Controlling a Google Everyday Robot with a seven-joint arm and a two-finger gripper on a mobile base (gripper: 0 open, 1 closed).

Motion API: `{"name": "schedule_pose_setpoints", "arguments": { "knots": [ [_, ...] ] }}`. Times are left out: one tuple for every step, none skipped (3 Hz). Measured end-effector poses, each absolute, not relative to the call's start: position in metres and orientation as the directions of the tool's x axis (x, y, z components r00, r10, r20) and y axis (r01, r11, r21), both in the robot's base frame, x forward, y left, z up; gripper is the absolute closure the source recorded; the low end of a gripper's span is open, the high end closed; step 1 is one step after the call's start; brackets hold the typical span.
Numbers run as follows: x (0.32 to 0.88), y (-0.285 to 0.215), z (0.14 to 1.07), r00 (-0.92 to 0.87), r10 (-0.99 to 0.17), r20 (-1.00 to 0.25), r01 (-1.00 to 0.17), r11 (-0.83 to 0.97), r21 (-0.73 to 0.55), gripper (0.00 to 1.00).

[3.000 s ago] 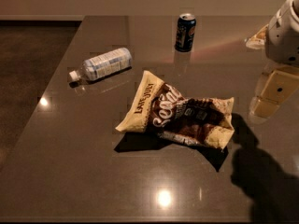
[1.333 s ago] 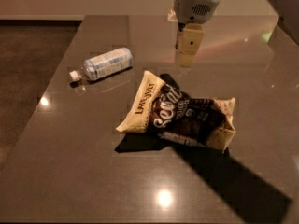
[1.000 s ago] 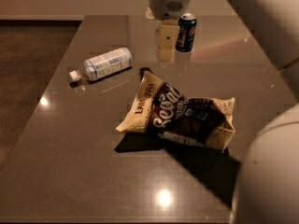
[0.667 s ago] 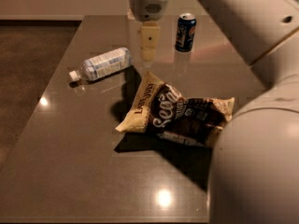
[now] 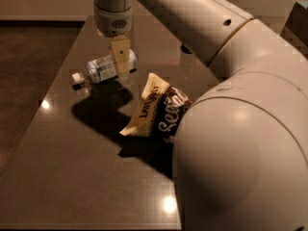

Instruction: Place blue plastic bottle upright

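Well, my gripper [image 5: 123, 67] hangs over the far left part of the bench [image 5: 82, 158], right above the fat end of the blue plastic bottle [image 5: 98, 69]. It is there because the bottle lies on its side, cap toward the left edge, and I must grab it to stand it up. I cannot tell if the gripper is squeezing or loose. The chip bag [image 5: 153, 110] sits nearer the middle, apart from the bottle, so it should not get in my way.

Dim warm light; glare on table [image 5: 72, 177] (two spots); end effector [image 5: 121, 57] by bottle [image 5: 98, 67] throws hard shadow.
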State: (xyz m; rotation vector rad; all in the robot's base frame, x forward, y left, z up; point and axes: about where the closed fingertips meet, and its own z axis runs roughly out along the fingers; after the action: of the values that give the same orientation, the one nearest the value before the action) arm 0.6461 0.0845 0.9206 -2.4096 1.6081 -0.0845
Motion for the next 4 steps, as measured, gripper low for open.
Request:
{"name": "schedule_pose_setpoints", "arguments": {
  "knots": [
    [0.646, 0.122, 0.899, 0.459, -0.887, -0.049, -0.876, -0.443, -0.192, 0.00],
    [0.651, 0.145, 0.880, 0.496, -0.868, -0.024, -0.860, -0.486, -0.157, 0.00],
    [0.661, 0.153, 0.864, 0.506, -0.862, -0.001, -0.856, -0.502, -0.126, 0.03],
    [0.667, 0.149, 0.858, 0.502, -0.865, 0.011, -0.859, -0.500, -0.110, 0.25]
  ]
}}
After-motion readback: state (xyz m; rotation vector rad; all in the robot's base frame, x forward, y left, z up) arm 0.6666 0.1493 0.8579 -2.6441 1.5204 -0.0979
